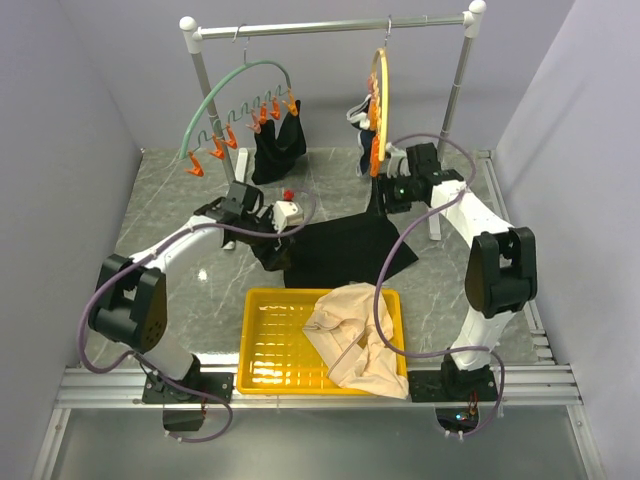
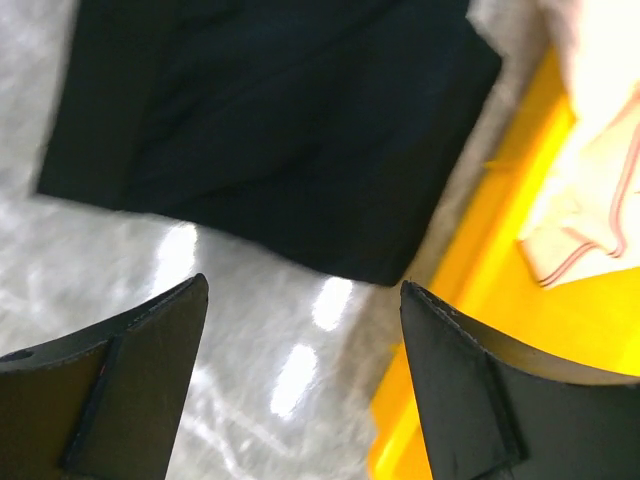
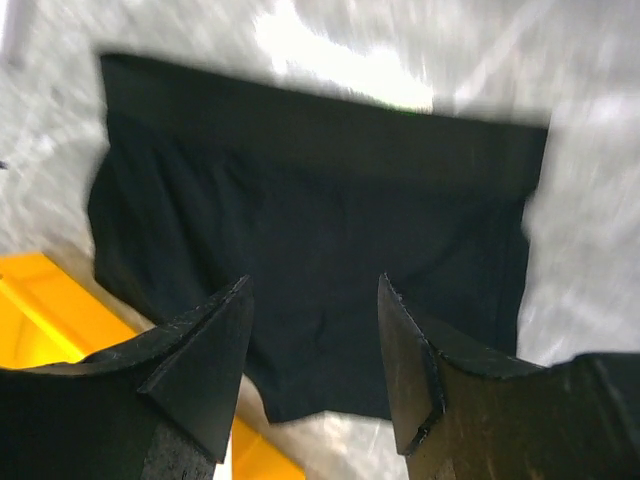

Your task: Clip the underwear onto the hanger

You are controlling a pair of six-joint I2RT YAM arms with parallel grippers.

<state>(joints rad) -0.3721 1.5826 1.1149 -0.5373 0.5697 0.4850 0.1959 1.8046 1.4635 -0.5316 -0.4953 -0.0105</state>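
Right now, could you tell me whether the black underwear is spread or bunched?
Spread: the underwear lies flat on the table, its waistband straight from edge to edge in the right wrist view.

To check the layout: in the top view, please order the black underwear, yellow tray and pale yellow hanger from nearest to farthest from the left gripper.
1. Black underwear, right beside the left gripper.
2. Yellow tray, toward the near edge.
3. Pale yellow hanger, up on the back rail.
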